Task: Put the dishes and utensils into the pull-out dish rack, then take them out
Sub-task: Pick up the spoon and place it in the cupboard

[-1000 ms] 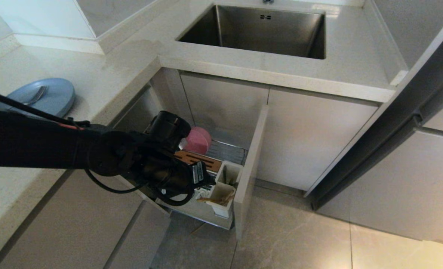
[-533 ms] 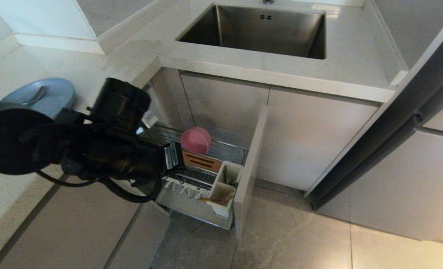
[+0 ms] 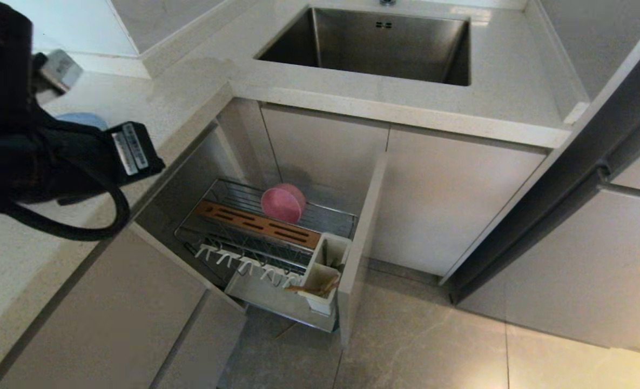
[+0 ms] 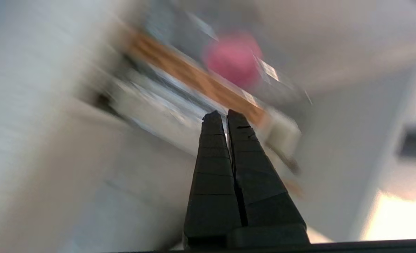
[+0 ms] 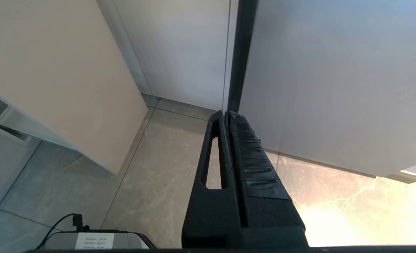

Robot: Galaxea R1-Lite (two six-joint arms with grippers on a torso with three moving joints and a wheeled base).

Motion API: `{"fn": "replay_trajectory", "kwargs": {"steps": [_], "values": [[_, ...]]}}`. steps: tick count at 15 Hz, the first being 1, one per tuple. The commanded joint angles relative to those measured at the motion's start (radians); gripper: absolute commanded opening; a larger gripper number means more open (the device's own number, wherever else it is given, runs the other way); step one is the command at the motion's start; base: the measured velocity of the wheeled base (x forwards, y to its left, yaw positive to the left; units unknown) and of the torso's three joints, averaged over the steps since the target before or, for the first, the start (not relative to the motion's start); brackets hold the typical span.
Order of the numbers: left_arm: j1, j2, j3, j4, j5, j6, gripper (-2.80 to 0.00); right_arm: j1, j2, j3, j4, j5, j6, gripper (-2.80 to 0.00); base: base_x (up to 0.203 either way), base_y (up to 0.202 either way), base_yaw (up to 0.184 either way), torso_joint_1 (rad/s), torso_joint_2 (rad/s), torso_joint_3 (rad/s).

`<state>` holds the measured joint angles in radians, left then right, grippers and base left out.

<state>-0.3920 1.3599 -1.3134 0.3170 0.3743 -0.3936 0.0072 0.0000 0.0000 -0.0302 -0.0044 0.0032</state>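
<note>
Chrome pull-out dish rack (image 3: 265,227) stood open under the counter, pink bowl (image 3: 282,204) on edge inside, chopsticks (image 3: 311,290) in its cup. Only wrist views showed fingertips: left gripper (image 4: 221,117) pressed together, empty; right gripper (image 5: 226,116) likewise, above floor.

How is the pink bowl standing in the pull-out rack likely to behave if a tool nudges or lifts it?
The pink bowl stands on edge in the wire rack, so a nudge would probably roll or tip it. It looks matte and plastic, so likely light, stiff and not very slippery.
</note>
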Motion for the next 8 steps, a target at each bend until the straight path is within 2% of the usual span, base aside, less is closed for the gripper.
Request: {"fn": "replay_trajectory", "kwargs": {"steps": [1, 5, 8], "values": [[0.084, -0.035, -0.040, -0.001, 0.005, 0.035, -2.80, 0.000, 0.000, 0.009, 0.000, 0.000, 0.000, -2.80, 0.000, 0.000, 0.000, 0.000, 0.00, 0.000], [0.326, -0.040, -0.129, -0.007, -0.008, 0.141, -2.80, 0.000, 0.000, 0.008, 0.000, 0.000, 0.000, -2.80, 0.000, 0.000, 0.000, 0.000, 0.00, 0.000], [0.502, -0.036, -0.168, -0.010, -0.114, 0.199, -2.80, 0.000, 0.000, 0.008, 0.000, 0.000, 0.000, -2.80, 0.000, 0.000, 0.000, 0.000, 0.00, 0.000]]}}
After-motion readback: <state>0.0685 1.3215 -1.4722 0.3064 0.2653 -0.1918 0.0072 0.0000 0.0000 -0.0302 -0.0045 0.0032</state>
